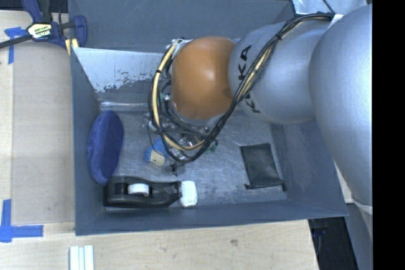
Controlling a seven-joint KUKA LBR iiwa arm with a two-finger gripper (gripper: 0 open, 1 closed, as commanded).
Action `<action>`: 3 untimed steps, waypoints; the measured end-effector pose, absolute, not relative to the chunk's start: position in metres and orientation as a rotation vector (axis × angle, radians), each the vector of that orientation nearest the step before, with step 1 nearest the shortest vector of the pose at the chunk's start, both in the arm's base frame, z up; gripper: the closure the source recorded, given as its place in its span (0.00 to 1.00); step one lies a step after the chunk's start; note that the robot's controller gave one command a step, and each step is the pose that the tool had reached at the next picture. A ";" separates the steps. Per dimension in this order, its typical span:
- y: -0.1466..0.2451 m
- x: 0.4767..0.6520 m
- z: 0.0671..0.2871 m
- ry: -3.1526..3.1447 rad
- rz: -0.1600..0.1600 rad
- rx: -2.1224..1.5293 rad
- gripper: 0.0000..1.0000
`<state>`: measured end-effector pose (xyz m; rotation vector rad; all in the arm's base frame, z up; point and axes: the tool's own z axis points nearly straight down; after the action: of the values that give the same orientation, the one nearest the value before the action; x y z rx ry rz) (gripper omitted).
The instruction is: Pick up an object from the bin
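My gripper hangs low over the middle of the bin floor, mostly hidden under the arm's wrist. Right beside it on the left lies a small blue and tan thing, close to or touching its tip; whether it is gripped I cannot tell. A black bottle with a white label and a white cap lies along the bin's front wall, just below the gripper. A blue oval pouch-like thing rests against the left wall.
A flat dark grey pad lies on the floor to the right of the gripper. A small green bit peeks out by the wrist cables. The arm spans the bin's right and back part.
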<state>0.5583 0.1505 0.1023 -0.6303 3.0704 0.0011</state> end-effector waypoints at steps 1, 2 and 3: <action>0.153 0.558 0.101 3.034 0.001 -0.792 0.00; 0.152 0.560 0.069 2.954 0.000 -1.074 0.00; 0.151 0.561 0.070 2.956 0.001 -1.067 0.00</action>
<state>0.5609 0.1514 0.0696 -1.0672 2.9559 0.0014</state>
